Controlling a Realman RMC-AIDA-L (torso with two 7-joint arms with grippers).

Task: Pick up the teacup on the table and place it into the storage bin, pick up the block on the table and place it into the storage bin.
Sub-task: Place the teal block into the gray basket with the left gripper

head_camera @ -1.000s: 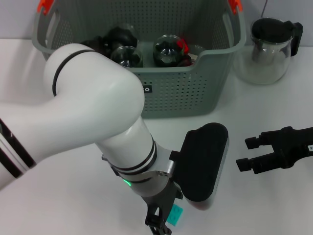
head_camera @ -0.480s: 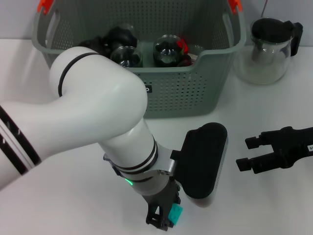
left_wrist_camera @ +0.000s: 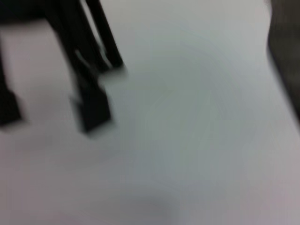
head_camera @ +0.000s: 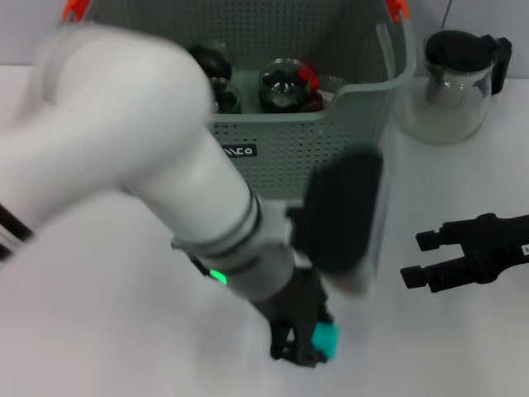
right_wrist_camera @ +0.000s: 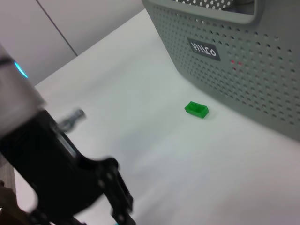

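Observation:
My left gripper (head_camera: 307, 349) hangs low over the table's front, shut on a small teal block (head_camera: 325, 337). The arm above it is blurred by motion. A second block (right_wrist_camera: 196, 109), green, lies on the table just in front of the storage bin (head_camera: 331, 157); in the head view my left arm hides it. A glass teacup (head_camera: 285, 83) sits inside the bin among other dark items. My right gripper (head_camera: 416, 259) rests open and empty over the table at the right.
A glass teapot (head_camera: 450, 83) with a black lid stands right of the bin. The right wrist view shows the bin's perforated wall (right_wrist_camera: 243, 70) and bare white table between it and my left arm.
My left arm has swung up and to the right, carrying the teal block with it away from the front edge. The right arm has not moved.

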